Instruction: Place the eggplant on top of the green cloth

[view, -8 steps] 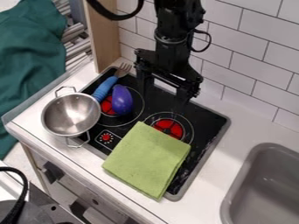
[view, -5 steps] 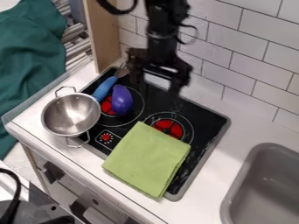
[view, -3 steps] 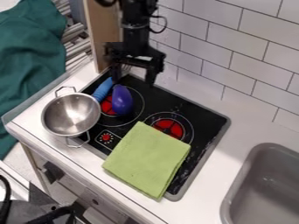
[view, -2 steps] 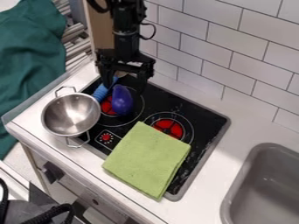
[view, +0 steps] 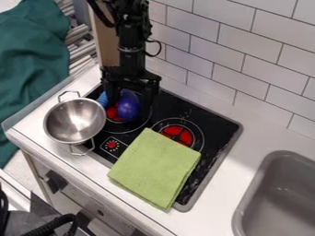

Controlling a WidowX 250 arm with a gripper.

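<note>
Since the earliest frame the gripper (view: 130, 93) had travelled left and then lowered over the eggplant, while the cloth and bowl had stayed put. The one eggplant (view: 128, 109), smooth, glossy and purple, lay on the far left burner of the cooktop (view: 157, 118). The jaws stood wide apart, one on each side of its far end; whether either touched it, I could not tell. Just left of it showed one blue handle (view: 103, 98). Two red burners were visible on the flat black cooktop. One green cloth (view: 154, 168), soft, matte and folded to a rough square, lay nearer and to the right. One round metal bowl (view: 74, 120) with two wire handles stood at left, and one grey sink (view: 280, 193) with rounded corners lay at right.
</note>
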